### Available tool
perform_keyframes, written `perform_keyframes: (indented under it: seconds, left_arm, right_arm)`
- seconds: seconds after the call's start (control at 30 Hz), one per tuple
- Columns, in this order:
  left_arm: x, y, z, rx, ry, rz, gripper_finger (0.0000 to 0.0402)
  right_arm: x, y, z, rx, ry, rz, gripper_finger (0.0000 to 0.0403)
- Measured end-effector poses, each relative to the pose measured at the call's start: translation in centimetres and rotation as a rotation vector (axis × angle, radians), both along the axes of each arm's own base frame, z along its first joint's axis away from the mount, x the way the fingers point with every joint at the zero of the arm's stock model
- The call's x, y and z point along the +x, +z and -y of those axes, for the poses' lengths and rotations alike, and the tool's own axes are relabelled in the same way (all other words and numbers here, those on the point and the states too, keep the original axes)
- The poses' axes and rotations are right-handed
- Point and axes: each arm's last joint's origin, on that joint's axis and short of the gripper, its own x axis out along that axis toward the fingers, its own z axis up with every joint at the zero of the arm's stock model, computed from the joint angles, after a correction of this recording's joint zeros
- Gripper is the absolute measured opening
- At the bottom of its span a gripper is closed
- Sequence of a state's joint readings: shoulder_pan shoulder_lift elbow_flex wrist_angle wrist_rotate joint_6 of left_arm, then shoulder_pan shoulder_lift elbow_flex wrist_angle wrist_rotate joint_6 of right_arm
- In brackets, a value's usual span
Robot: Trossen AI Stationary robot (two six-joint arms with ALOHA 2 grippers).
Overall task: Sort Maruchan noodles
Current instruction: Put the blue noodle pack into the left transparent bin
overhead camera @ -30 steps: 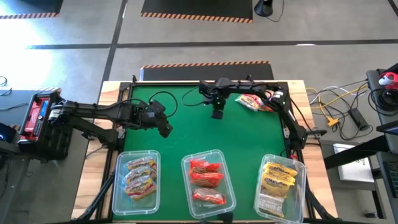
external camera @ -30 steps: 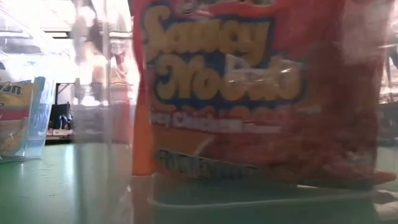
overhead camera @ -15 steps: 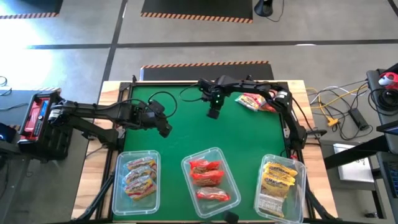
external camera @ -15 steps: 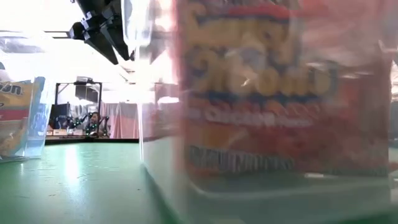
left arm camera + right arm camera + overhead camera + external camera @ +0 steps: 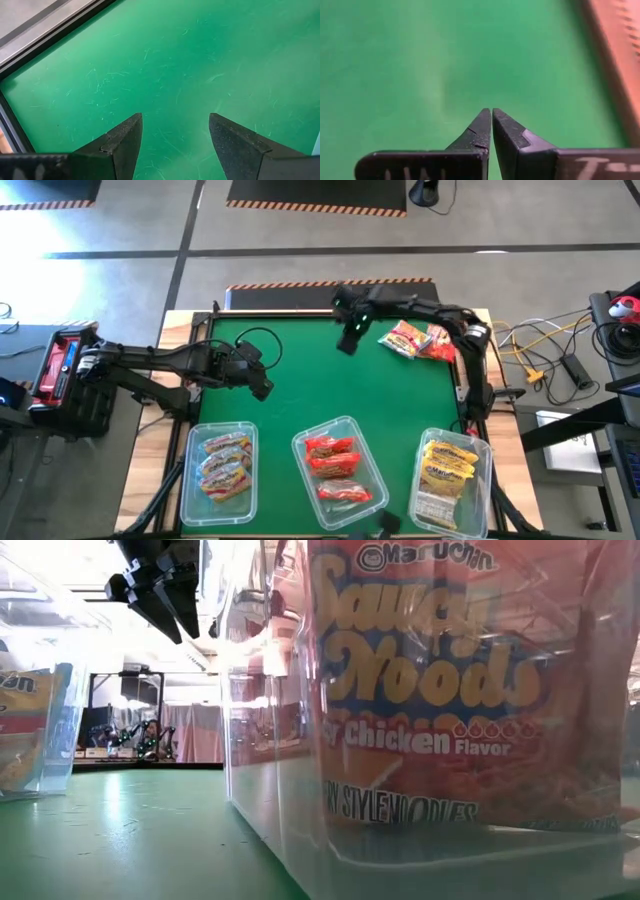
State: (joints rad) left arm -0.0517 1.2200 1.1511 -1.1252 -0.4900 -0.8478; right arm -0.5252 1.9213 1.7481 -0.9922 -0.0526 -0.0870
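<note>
Loose Maruchan noodles point(image 5: 415, 340) lie flat on the green mat point(image 5: 300, 380) at the far right. More packets fill three clear bins along the near edge: orange-pink point(image 5: 222, 465), red point(image 5: 338, 473), yellow point(image 5: 448, 472). My right gripper point(image 5: 347, 347) point(image 5: 491, 112) hangs shut and empty above the mat, left of the loose packets. My left gripper point(image 5: 266, 390) point(image 5: 175, 125) hovers open over bare mat at the left.
The middle bin point(image 5: 400, 870) with its red packet point(image 5: 430, 690) stands right in front of the low view, with another arm's gripper point(image 5: 165, 610) high behind it. The mat's middle is bare. A black frame point(image 5: 465, 370) borders the mat, with cables beyond the right edge.
My right gripper has risen and gone toward the far edge, staying shut with nothing in it. The middle bin has turned a little on the table, its near end swinging toward the right edge.
</note>
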Motion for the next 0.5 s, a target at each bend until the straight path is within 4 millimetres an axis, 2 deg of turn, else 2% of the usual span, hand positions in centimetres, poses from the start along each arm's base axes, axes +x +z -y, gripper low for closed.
perform_keyframes:
  seconds: [0.1,0.27,0.4,0.5]
  left_arm:
    - [0.0,0.0,0.0,0.0,0.0,0.001,0.0213]
    - [0.0,0.0,0.0,-0.001,0.003,0.003,0.0213]
    - [0.0,0.1,-0.1,0.024,0.007,0.003,0.0213]
    - [0.0,0.1,-0.1,0.045,-0.005,-0.001,0.0213]
  right_arm:
    - [-1.9,1.2,1.9,-0.045,-0.159,-0.003,0.0008]
    - [-5.7,1.1,4.9,-0.117,-0.477,-0.182,0.0008]
    - [-8.7,-0.2,6.7,-0.043,-0.617,-0.347,0.0008]
    - [-9.5,-2.2,7.3,0.036,-0.62,-0.471,0.0008]
